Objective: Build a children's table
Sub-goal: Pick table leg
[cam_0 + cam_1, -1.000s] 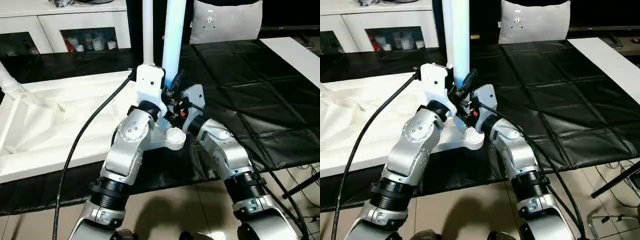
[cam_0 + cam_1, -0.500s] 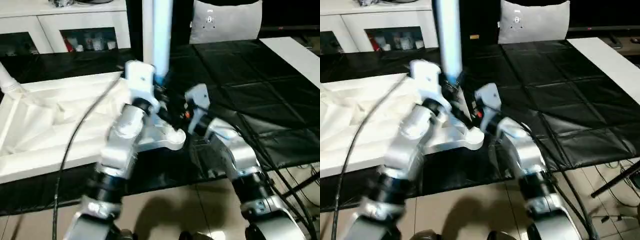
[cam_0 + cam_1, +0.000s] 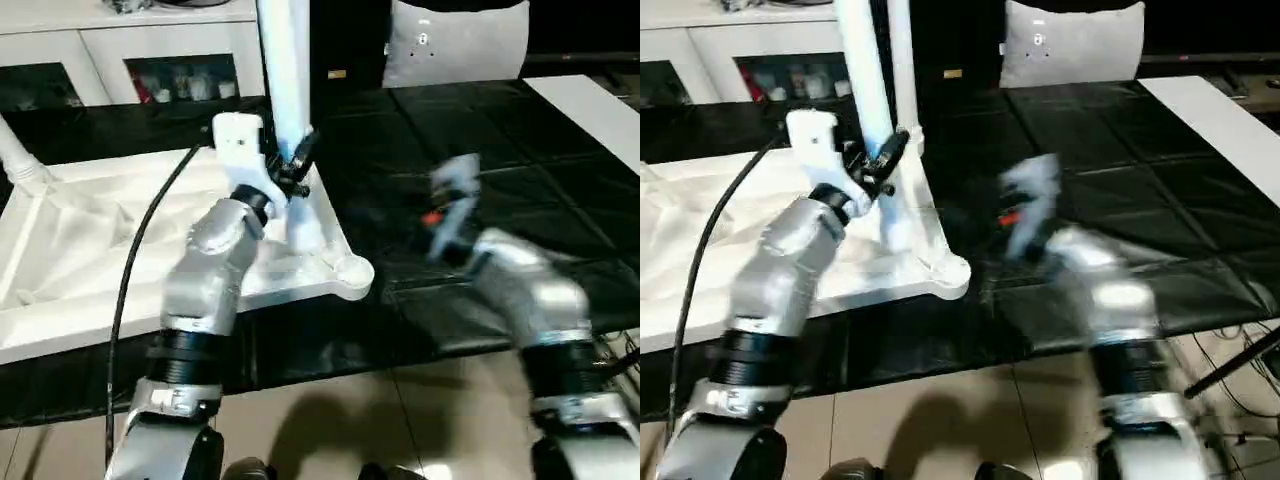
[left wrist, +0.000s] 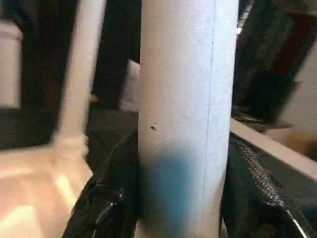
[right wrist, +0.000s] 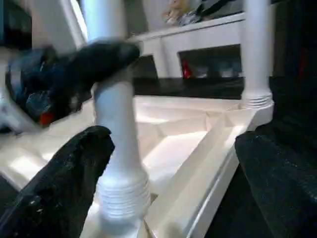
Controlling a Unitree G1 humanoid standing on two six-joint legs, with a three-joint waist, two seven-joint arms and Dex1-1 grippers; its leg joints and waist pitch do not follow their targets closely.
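Table (image 3: 60, 250) white, upside down, legs (image 3: 283, 70) upright.

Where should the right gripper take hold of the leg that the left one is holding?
Probably on the bare shaft of the leg, below the left gripper, coming in from the robot's right with the fingers level. The leg stands roughly upright and is round, so level fingers can close across it; lower down, the ribbed base and the tabletop rim crowd the fingers.

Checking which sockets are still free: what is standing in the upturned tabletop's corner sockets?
A leg, gripped by the left end effector, stands by the tabletop's near corner; another rises behind. The nearest socket looks empty; the far corners hold legs.
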